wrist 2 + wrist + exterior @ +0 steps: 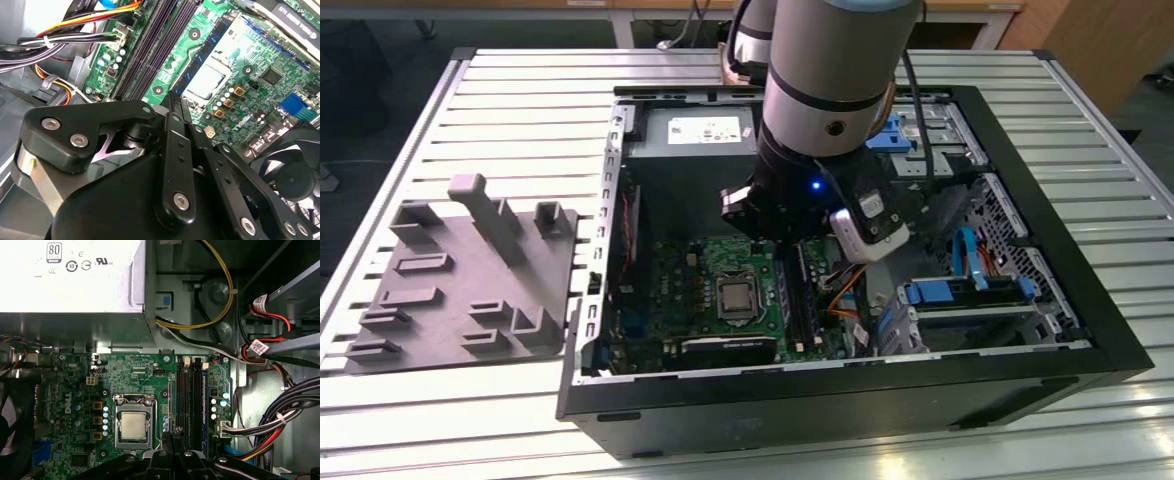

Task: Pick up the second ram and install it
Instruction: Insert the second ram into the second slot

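Ram first: we see the second ram (175,101) edge-on, a thin dark sliver clamped between the drawn-together fingertips of the gripper (175,111). Below the gripper, clear of it, run the long black memory slots (188,400) of the motherboard (130,375). The processor socket (133,424) lies just beside them, with cable bundles (280,425) farther out.

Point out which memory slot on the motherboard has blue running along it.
The outermost slot, farthest from the processor: in the first wrist view blue runs along its length, while the slots nearer the processor look plain black.
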`<action>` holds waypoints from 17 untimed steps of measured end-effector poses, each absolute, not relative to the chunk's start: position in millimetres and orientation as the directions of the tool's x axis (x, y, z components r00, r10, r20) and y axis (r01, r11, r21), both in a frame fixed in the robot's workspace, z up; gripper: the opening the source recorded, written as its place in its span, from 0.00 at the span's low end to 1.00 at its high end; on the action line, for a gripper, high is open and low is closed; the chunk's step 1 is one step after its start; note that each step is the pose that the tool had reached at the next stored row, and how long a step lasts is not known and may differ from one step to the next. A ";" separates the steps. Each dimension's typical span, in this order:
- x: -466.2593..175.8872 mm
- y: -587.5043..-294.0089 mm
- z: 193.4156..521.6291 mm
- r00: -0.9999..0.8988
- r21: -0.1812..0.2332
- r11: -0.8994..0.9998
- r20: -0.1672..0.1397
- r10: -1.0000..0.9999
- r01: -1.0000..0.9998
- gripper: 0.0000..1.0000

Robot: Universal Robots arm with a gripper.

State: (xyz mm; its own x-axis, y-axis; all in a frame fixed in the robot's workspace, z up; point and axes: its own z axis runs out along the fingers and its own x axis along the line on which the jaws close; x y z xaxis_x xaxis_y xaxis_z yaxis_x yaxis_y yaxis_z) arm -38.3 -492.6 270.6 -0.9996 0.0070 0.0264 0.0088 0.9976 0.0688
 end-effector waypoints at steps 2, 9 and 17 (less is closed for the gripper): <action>-38.3 -492.6 269.9 -1.000 0.069 0.998 0.027 0.007 0.009 0.12; -38.3 -492.6 267.3 -1.000 0.069 0.998 0.027 0.008 0.010 0.12; -38.3 -492.6 264.7 -1.000 0.069 0.998 0.026 0.009 0.011 0.12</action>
